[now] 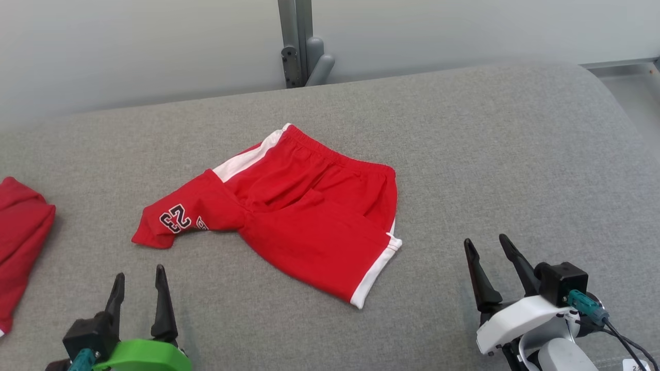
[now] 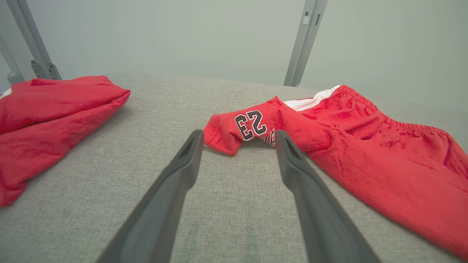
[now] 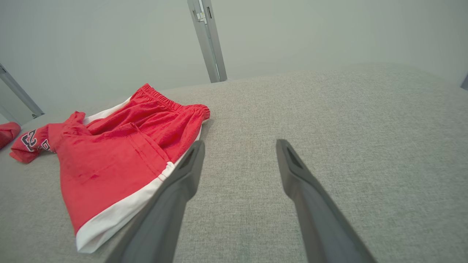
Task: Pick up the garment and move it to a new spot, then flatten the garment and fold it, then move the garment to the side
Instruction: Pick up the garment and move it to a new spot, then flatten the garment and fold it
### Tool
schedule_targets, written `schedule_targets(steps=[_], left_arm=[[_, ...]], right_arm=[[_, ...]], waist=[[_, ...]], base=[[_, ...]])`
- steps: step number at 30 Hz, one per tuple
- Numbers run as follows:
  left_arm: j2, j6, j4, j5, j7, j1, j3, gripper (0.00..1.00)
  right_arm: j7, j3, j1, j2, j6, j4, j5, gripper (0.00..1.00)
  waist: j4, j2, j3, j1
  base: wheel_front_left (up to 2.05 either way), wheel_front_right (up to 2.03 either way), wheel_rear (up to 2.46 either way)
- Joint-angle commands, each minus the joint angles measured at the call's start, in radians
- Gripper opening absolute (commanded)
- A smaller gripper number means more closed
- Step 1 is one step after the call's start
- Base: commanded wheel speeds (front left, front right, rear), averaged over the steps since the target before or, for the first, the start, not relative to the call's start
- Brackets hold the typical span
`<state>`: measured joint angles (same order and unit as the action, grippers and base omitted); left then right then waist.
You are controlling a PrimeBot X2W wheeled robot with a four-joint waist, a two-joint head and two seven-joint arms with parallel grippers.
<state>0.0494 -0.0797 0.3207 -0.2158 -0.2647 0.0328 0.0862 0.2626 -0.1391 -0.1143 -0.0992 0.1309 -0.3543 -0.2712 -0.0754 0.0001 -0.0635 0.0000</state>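
Setting: pale grey wall (image 1: 154, 51) behind a table (image 1: 490, 154) covered in grey woven cloth, its far edge close along the wall and its right end rounding off. Item 1, the task's piece: red shorts (image 1: 304, 216), lying left of the table's middle, rumpled. The waistband (image 1: 335, 149) faces the wall, one leg with a white hem stripe (image 1: 374, 275) points toward the robot, and the other leg, marked 23 (image 1: 175, 217), is bunched out to the left. Judged light, limp and non-slip on this cloth; it will sag and drag if lifted by one point. Best holds look to be the elastic waistband corners or the two hems. Item 2: another red garment (image 1: 20, 232), heaped at the left edge, well apart from the shorts. Room: broad bare cloth to the right and beyond; the left is tighter. Item 3: right claw (image 1: 485, 239), spread and empty, near the striped hem. Item 4: left claw (image 1: 139, 272), spread and empty, just short of the numbered leg. Item 5: metal post (image 1: 296, 41) against the wall.
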Motion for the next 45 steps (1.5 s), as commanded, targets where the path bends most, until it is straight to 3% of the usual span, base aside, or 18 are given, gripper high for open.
schedule_targets(steps=[1,13,19,25,28,33,45], left_arm=[[0.003,0.003,-0.006,-0.004,0.000,-0.023,-0.005,1.00],[0.003,0.023,-0.024,-0.014,0.000,-0.079,-0.075,1.00],[0.002,0.006,-0.007,-0.012,0.000,-0.031,-0.155,1.00],[0.003,-0.014,0.015,-0.013,0.000,0.086,-0.309,1.00],[0.002,-0.035,0.068,0.002,0.001,0.176,-0.452,1.00],[0.005,-0.042,0.148,-0.021,0.000,0.339,-0.595,1.00],[0.004,0.035,0.417,-0.007,0.001,0.576,-0.585,1.00]], right_arm=[[0.003,0.003,0.012,0.003,0.000,-0.001,0.004,1.00],[0.003,0.017,0.044,0.002,0.000,0.010,0.011,1.00],[0.003,0.008,0.027,-0.004,0.000,0.012,0.009,1.00],[0.003,-0.010,-0.013,-0.018,0.000,0.023,0.005,1.00],[0.003,-0.013,-0.033,-0.024,0.000,0.026,0.002,1.00],[0.003,-0.011,-0.069,-0.024,0.000,0.032,0.002,1.00],[0.003,0.002,-0.105,-0.007,0.000,0.035,-0.001,1.00]], waist=[[0.001,-0.0001,0.037,0.0000],[0.021,-0.0001,0.046,0.0000],[0.017,-0.0001,0.026,0.0000],[-0.015,-0.0001,-0.046,0.0000],[-0.036,-0.0001,-0.093,0.0000],[-0.086,-0.0001,-0.169,0.0000],[-0.163,-0.0001,-0.247,0.0000]], base=[[0.00,0.00,0.00],[0.00,0.00,0.00],[0.00,0.00,0.00],[0.00,0.00,0.00],[0.00,0.00,0.00],[0.00,0.00,0.00],[0.00,0.00,0.00]])
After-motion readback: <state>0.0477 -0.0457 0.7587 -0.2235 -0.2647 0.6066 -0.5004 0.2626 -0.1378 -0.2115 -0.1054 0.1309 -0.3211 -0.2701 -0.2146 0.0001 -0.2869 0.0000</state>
